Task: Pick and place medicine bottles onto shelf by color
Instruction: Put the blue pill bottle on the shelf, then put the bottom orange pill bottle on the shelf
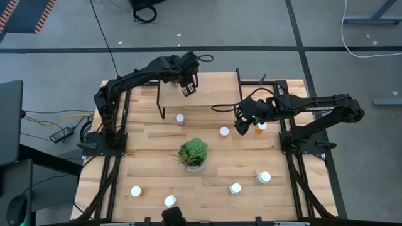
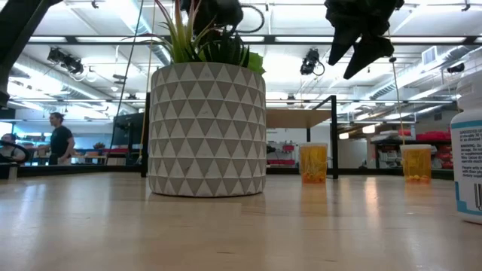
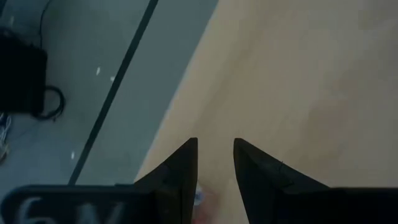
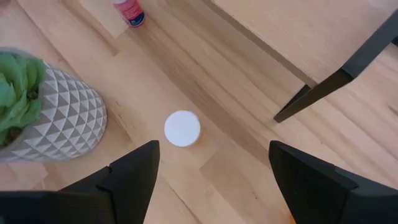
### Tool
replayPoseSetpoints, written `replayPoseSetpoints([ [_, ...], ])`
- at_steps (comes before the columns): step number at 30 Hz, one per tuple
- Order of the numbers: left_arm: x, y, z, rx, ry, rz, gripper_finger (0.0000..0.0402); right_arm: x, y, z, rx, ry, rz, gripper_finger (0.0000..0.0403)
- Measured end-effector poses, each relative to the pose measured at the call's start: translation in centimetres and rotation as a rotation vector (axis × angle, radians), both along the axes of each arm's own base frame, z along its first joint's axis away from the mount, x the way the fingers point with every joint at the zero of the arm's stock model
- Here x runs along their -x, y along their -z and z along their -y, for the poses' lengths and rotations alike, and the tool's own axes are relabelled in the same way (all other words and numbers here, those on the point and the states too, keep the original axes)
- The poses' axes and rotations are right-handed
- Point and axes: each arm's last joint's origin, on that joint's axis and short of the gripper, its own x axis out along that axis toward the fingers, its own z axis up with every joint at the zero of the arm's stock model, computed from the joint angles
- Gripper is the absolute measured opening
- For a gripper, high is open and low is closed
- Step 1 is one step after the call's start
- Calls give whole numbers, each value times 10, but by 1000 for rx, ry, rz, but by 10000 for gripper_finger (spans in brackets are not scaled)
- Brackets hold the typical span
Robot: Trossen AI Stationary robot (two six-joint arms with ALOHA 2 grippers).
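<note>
The shelf [image 1: 207,91], a light-wood board on black legs, stands at the table's far middle. My left gripper [image 1: 187,88] hovers above its left part, closed on a pinkish bottle. My right gripper [image 1: 240,125] is wide open and empty, above the table in front of the shelf. A white-capped orange bottle [image 4: 182,128] stands upright just ahead of its fingers, untouched. Another orange bottle [image 1: 260,127] stands on its other side. Another pinkish bottle [image 1: 180,119] stands in front of the shelf's left leg.
A green plant in a triangle-patterned pot [image 1: 192,156] stands mid-table. Several more white-capped bottles stand near the front edge [image 1: 135,191], [image 1: 170,201], [image 1: 235,188], [image 1: 264,177]. The shelf's black leg [image 4: 329,87] is close to my right gripper. A person [image 2: 59,139] stands far behind.
</note>
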Motion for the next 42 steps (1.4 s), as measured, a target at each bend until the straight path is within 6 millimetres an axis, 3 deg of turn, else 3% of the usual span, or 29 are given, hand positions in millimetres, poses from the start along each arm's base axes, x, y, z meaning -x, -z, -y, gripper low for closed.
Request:
replayPoseSetpoints([
  [7, 11, 3, -11, 25, -34, -48, 110, -3, -2, 0, -16, 59, 54, 310],
  [16, 15, 7, -2, 72, -17, -132, 110, -3, -2, 0, -16, 59, 60, 310],
  [35, 25, 9, 0, 81, -100, -213, 110, -3, -2, 1, 1, 34, 50, 310],
  [42, 23, 7, 13, 146, -109, -180, 111, -3, -2, 1, 36, 32, 43, 310],
])
